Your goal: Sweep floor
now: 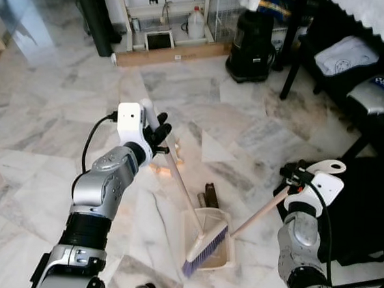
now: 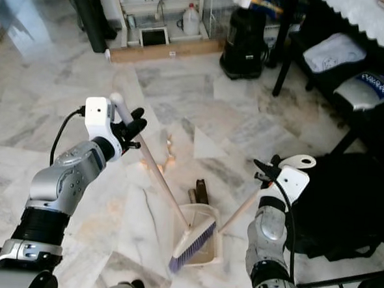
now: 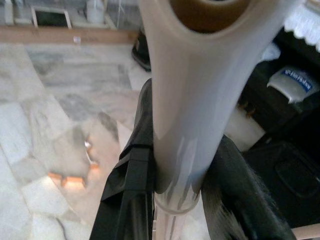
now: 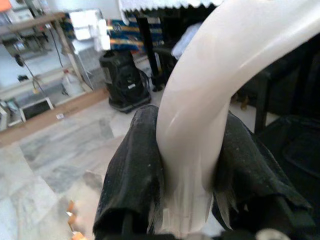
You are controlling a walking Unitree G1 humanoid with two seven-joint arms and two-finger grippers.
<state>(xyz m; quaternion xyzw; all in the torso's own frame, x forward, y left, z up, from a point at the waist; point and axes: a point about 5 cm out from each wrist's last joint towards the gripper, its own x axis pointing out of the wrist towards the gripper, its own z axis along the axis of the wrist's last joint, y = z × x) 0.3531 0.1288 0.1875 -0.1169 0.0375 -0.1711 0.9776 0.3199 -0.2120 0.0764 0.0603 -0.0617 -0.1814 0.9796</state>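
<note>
Bare marble floor (image 1: 57, 109) lies open toward the left. Ahead, a wooden plank (image 1: 171, 53) and a black vacuum (image 1: 251, 46) block passage. Black chairs (image 1: 353, 69) and a black bag (image 1: 364, 207) crowd the floor's right edge.

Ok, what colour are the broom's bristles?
Purple, on the broom resting in the dustpan; clearest in the left eye view.
</note>
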